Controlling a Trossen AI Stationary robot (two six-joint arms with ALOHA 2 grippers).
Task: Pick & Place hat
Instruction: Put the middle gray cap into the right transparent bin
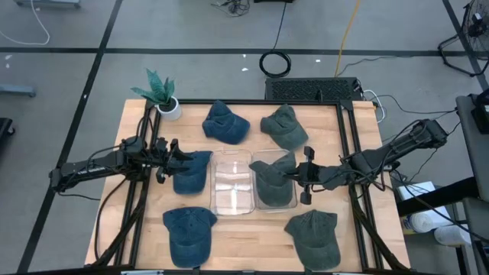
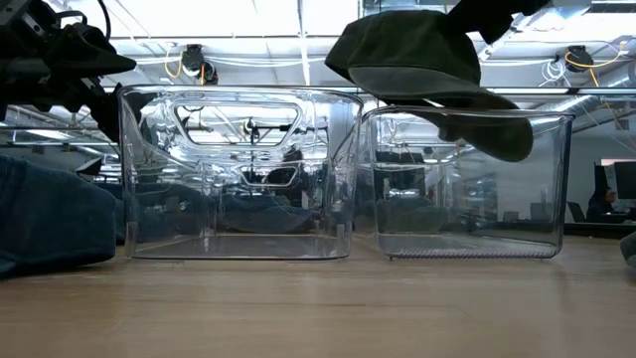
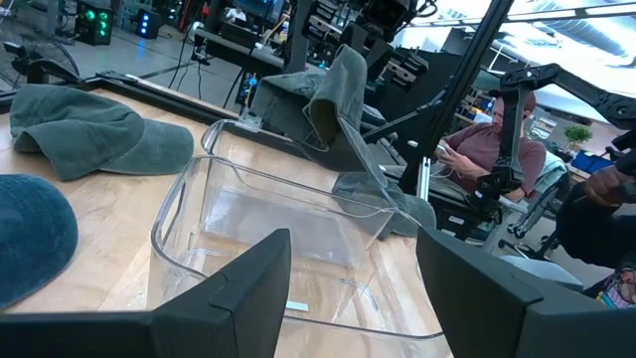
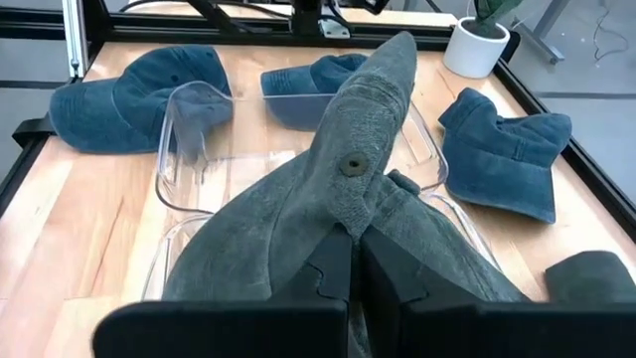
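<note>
A dark green cap hangs over the right clear bin and shows high in the low view as the green cap. My right gripper is shut on it, coming from the table's right. My left gripper is open at the left end of the left clear bin, beside a blue cap that lies flat on the table. In the left wrist view my left gripper has nothing between its fingers. My right gripper pinches the green cap between its two fingers on a gathered fold of the crown, below the top button. The fingers come about level from the table's right. The cap is lifted clear, and its lower part droops to the bin's rim.
Two more blue caps and two more green caps lie around the bins. A potted plant stands at the far left corner. A black frame rail borders the table. A person sits beyond the table.
</note>
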